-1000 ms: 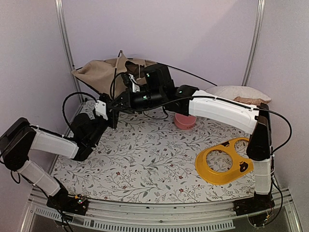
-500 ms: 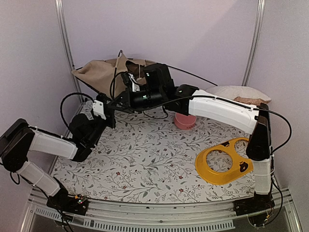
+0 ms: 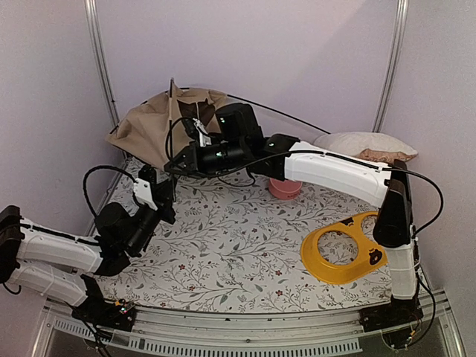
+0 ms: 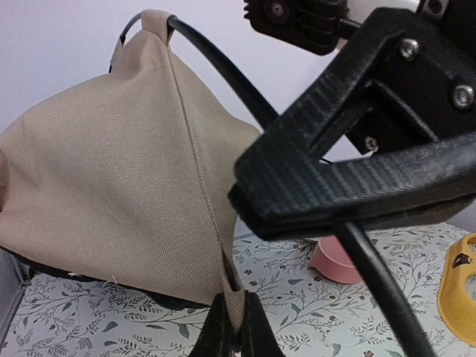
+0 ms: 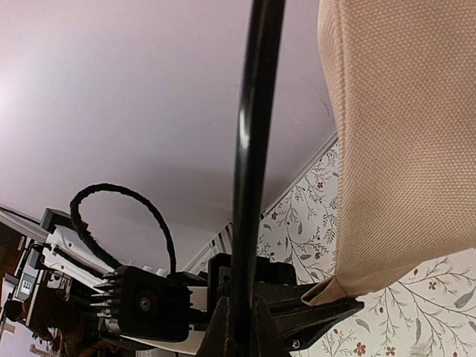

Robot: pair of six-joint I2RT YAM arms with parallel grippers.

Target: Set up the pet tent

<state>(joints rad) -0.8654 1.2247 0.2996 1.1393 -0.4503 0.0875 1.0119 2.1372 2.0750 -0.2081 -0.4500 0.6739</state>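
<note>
The left gripper (image 4: 235,331) has its jaws pinched on a seam corner of the pet tent (image 4: 111,186), while the right gripper (image 5: 242,327) has its jaws clamped on the black pole (image 5: 254,111).

Enclosure of plain pale lilac walls (image 3: 297,52) at the back and both sides, matte finish. Two slim metal posts (image 3: 102,67) stand upright in the rear corners, one left, one right. Table (image 3: 238,245) covered by a white cloth printed with grey leafy sprigs and small red flowers. Ribbed aluminium rail (image 3: 245,329) along the near edge. Light soft and even, shadows faint
</note>
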